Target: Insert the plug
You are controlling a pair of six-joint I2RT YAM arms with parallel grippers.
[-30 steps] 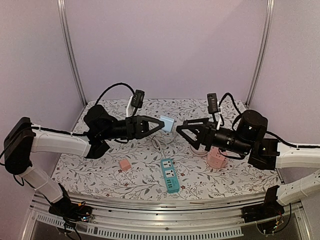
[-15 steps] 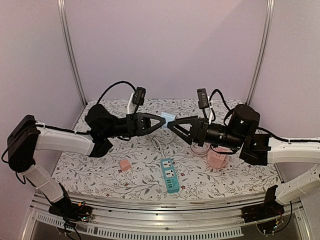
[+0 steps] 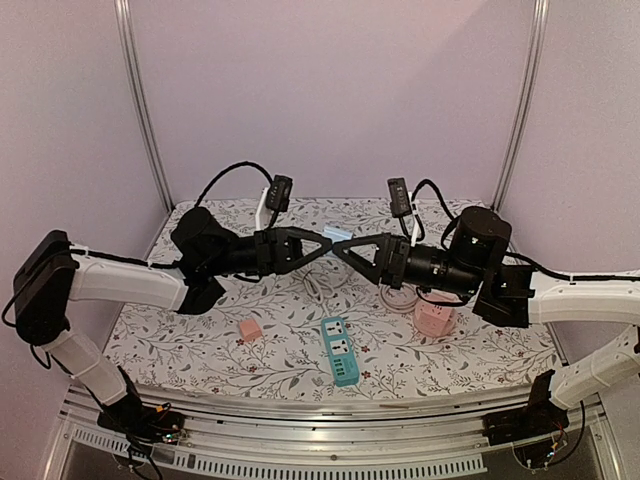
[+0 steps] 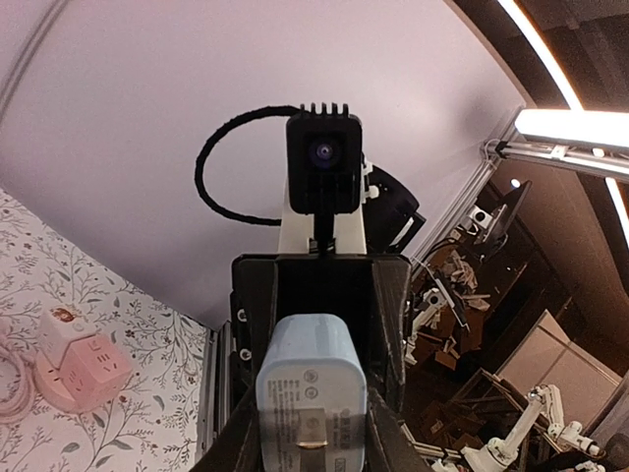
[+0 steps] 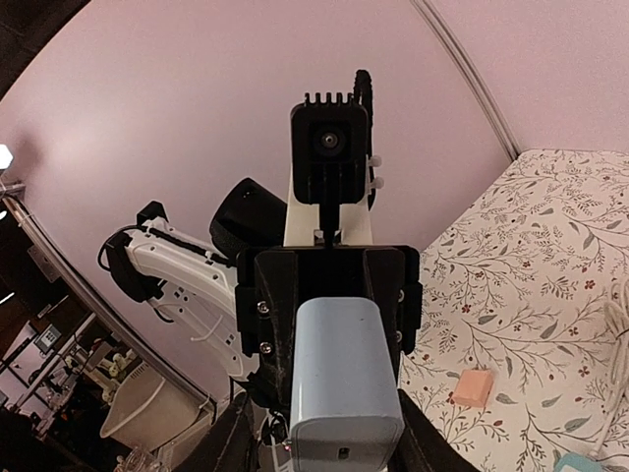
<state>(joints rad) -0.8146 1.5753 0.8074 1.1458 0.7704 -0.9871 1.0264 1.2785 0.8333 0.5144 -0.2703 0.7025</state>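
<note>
blue plug [image 4: 312,385] clamped in l hand [image 3: 326,240], r hand [image 3: 339,248] grip unclear; pwr strip [image 3: 340,352] below.

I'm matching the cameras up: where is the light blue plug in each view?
Top external: light blue plug near picture centre, raised off the table.
Left wrist: bottom centre, its marked face toward the camera.
Right wrist: bottom centre, plain side showing.
Shared landmark: floral table cover.

Counted: one blue plug [image 3: 339,235], one teal power strip [image 3: 341,352], one pink cube socket [image 3: 433,320], one small salmon block [image 3: 249,329], two grippers [image 3: 323,243] [image 3: 342,248].
</note>
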